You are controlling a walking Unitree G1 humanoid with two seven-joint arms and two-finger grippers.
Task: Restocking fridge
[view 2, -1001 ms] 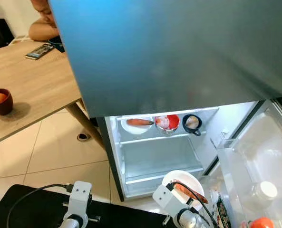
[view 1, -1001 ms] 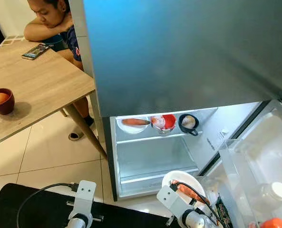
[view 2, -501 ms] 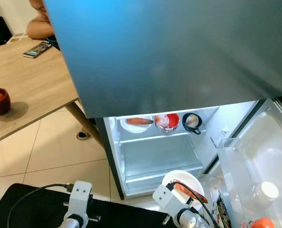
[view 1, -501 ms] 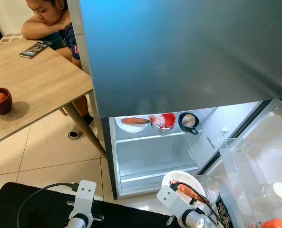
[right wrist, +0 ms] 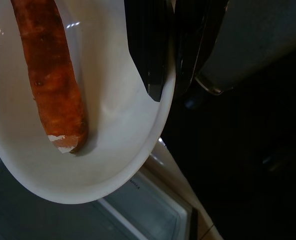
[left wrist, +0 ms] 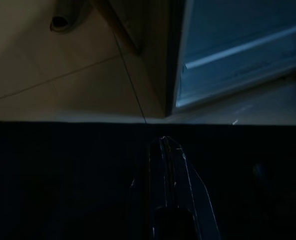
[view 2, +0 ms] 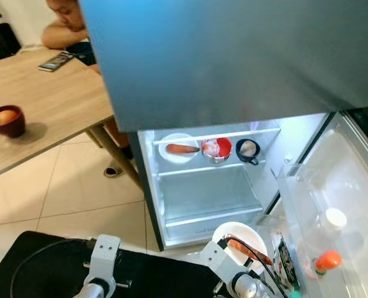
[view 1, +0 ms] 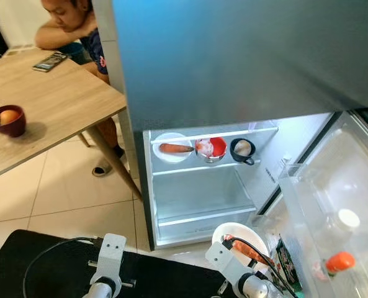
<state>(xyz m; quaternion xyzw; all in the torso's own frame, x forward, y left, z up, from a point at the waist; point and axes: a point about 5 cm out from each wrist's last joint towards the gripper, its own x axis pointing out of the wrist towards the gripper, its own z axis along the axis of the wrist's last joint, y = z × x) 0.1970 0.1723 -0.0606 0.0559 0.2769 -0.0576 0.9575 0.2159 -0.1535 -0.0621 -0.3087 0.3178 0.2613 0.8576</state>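
1. Head views: against a second ago the whole scene sits differently; the fridge (view 1: 202, 174) shelf appears higher and the door bins at right show more, including an orange-capped bottle (view 1: 339, 262). That is the camera shifting, not the things. The white bowl (view 1: 238, 239) with the carrot (view 1: 246, 250) keeps its place at the right gripper (right wrist: 168, 80), low in front of the open compartment, so I judge the robot is settling its stance before loading. On the upper shelf stand a plate with a carrot (view 1: 174, 148), a red bowl (view 1: 210, 149) and a dark cup (view 1: 242, 149). A person sits at the wooden table (view 1: 47, 105).

2. Left wrist view: dark; the left gripper (left wrist: 166, 150) is idle over the black surface, fingers pressed together, grasping nothing.

3. Right wrist view: the fingers (right wrist: 150, 55) pinch the bowl's rim, one inside, one outside. The carrot lies loose inside, long axis across the bowl, cut end toward the bowl's middle.
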